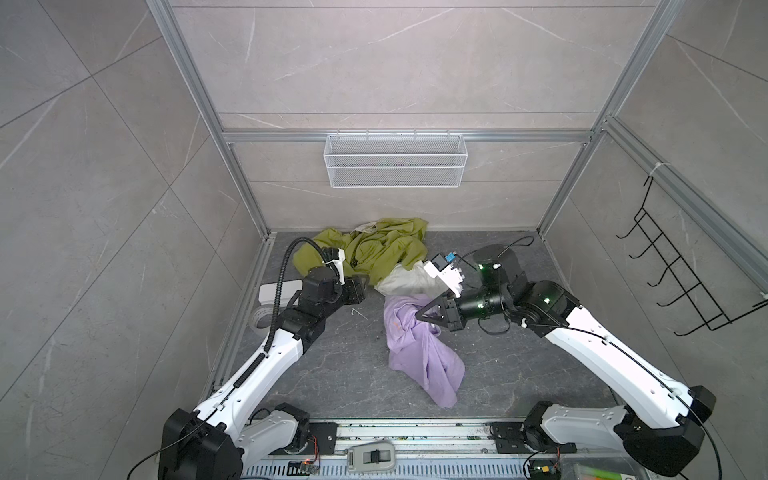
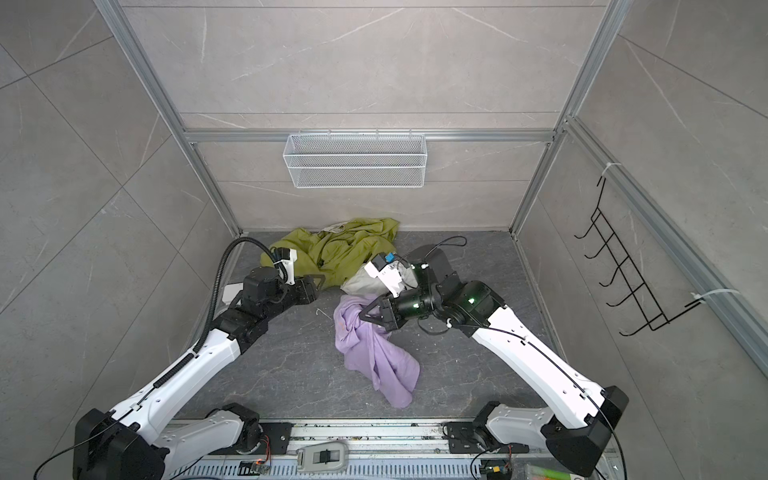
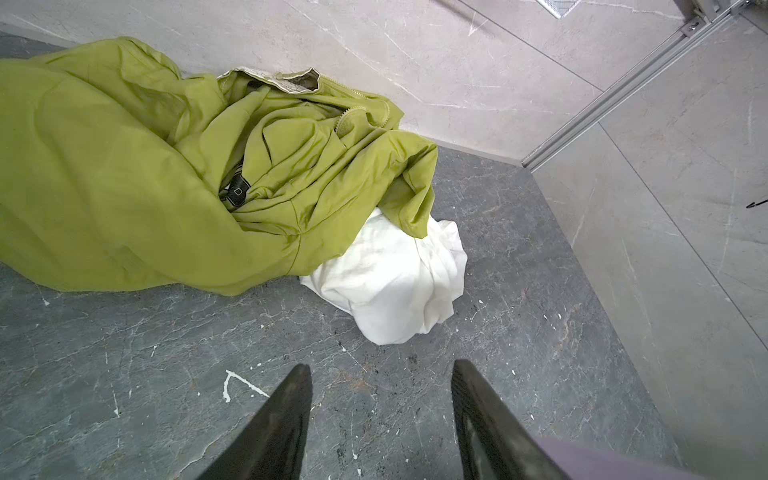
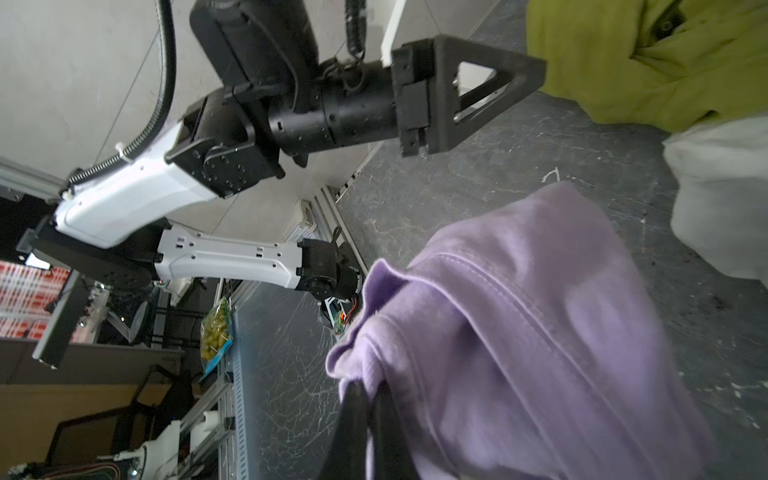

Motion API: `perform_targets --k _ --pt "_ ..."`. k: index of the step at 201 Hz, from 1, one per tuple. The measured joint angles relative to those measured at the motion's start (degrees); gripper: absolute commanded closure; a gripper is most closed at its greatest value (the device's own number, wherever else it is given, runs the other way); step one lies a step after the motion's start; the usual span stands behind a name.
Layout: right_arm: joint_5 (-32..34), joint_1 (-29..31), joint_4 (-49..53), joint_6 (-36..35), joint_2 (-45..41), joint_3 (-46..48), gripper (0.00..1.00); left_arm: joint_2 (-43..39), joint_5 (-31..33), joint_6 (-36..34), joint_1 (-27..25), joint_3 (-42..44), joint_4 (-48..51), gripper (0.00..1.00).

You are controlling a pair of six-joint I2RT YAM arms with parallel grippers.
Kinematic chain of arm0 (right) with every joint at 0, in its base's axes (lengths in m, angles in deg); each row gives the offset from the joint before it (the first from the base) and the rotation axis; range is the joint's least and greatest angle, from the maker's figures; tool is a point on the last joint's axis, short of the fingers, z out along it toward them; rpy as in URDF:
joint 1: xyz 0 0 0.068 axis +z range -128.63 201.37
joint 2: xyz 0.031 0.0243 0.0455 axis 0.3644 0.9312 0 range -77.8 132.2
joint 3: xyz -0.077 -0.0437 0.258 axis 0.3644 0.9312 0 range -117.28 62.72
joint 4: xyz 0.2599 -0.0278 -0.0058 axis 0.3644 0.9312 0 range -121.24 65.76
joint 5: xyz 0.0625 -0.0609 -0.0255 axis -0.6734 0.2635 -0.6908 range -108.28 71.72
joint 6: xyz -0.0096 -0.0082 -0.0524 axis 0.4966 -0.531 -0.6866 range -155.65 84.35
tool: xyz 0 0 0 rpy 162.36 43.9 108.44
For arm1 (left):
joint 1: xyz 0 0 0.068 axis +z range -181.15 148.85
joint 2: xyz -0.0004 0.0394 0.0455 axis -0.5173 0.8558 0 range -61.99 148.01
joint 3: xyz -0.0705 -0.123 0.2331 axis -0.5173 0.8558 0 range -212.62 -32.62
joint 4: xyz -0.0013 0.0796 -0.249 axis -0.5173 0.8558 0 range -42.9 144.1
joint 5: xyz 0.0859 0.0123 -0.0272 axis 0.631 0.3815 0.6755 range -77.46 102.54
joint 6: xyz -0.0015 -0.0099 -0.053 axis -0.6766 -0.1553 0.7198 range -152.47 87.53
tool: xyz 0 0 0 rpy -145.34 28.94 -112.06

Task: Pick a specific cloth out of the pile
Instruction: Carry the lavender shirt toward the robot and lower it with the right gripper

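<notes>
- The right claw (image 1: 419,314) is clenched on the far end of the lilac cloth (image 1: 424,357).
- The cloth trails across the desk (image 1: 332,374), just beside the white garment (image 1: 405,282) of the pile (image 1: 374,249).
- The left claw (image 3: 380,370) is released and empty, near the pile.

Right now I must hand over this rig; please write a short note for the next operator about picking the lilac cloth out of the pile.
Right gripper: shut on one bunched end of the lilac cloth.
Left gripper: open, empty, above bare floor beside the pile.
Things: the cloth trails over the floor toward the arm bases; the olive-green garment and the white garment lie together by the back wall.
Done: cloth gripped, most of it lying apart from the pile.
Left: lift it fully clear; whether the held end touches the white garment, I cannot tell.
</notes>
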Motion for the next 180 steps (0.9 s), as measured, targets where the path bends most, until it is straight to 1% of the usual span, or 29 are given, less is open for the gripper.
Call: perform_targets --k 37,87,138,180 --pt "3.9 6.9 -3.6 -3.8 0.3 4.2 1.0 0.0 0.2 0.5 0.0 0.0 0.0 0.42" --pt "11.1 14.7 -7.0 -10.6 3.7 7.7 1.0 -0.8 1.7 0.6 0.0 0.1 0.2 0.43" --pt "14.9 15.4 -7.9 -15.8 6.7 8.3 1.0 -1.3 3.1 0.6 0.0 1.6 0.2 0.43" --pt "17.1 15.2 -4.0 -20.6 9.2 0.8 1.0 -1.4 4.0 0.6 0.0 2.0 0.2 0.43"
